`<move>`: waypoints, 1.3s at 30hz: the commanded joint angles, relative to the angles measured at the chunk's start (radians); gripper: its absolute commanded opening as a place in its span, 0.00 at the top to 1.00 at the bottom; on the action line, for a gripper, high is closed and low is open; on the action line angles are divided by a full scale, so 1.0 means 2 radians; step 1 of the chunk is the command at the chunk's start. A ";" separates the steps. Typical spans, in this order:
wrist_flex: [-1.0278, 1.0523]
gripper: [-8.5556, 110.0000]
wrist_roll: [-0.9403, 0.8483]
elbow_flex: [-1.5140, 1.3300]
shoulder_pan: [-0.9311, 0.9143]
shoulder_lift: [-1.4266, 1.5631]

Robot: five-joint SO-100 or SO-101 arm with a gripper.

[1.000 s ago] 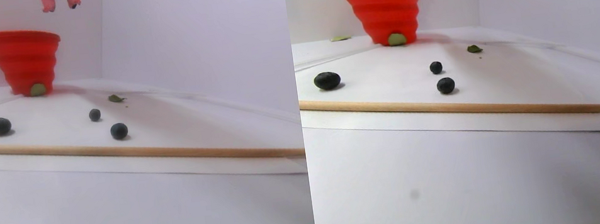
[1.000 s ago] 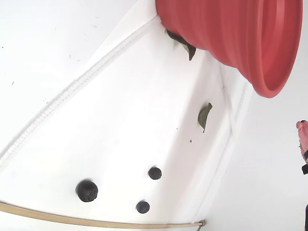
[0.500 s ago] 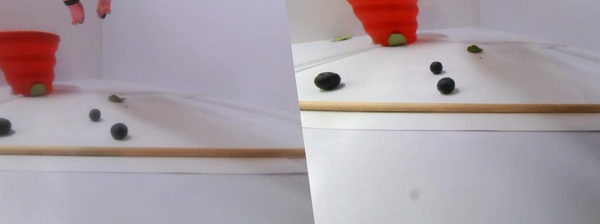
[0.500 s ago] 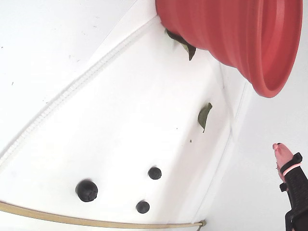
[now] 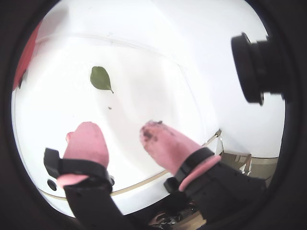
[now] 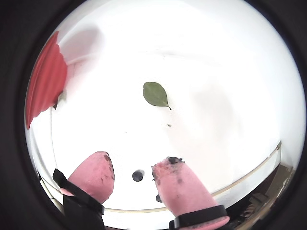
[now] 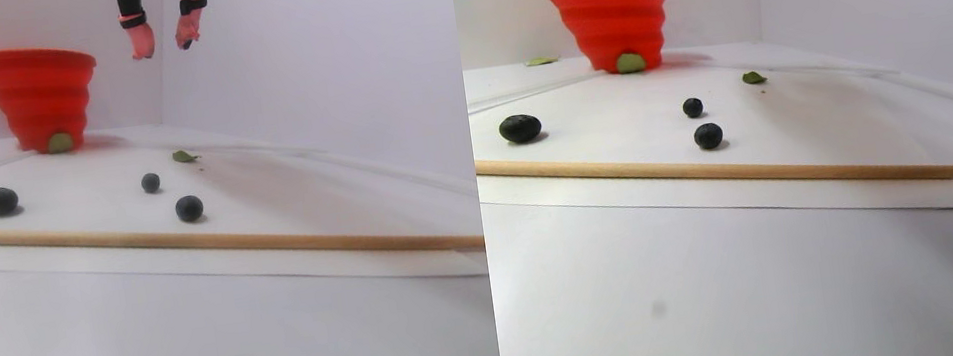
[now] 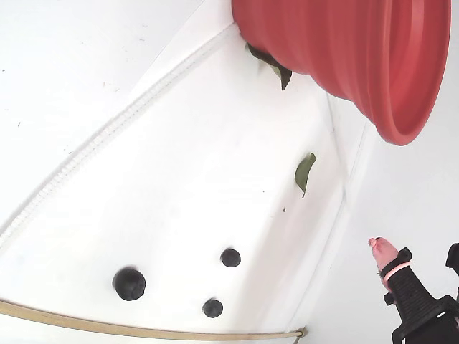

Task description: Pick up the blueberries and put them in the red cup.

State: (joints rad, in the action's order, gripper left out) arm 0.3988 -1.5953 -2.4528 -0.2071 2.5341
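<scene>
The pink-fingered hand [image 7: 165,49], parted and empty (upper centre), is heading for 3 dark round blueberries [image 7: 189,209]; next, descending.

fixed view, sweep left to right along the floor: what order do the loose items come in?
Largest dark round blueberry → small dark blueberry near the wooden stick → small dark blueberry → green leaf lying alone → pink-fingered hand, above the surface at the right edge.

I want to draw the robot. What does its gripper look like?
The gripper has two fat, rounded pink fingertips, soft-looking like thumbs. Dark smudges stain them. Behind each tip sits a black band and a thin pink ring, then black plastic parts. A round black camera lens shows beside it in a wrist view.
</scene>
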 commanded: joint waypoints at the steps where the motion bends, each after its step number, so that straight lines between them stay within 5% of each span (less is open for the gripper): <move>1: 0.005 0.79 0.009 0.008 -0.015 0.025; 39: -0.064 0.78 0.061 -0.074 -0.004 -0.080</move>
State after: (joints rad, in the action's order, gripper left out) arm 0.3037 -1.4757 -2.6093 -0.2194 2.3746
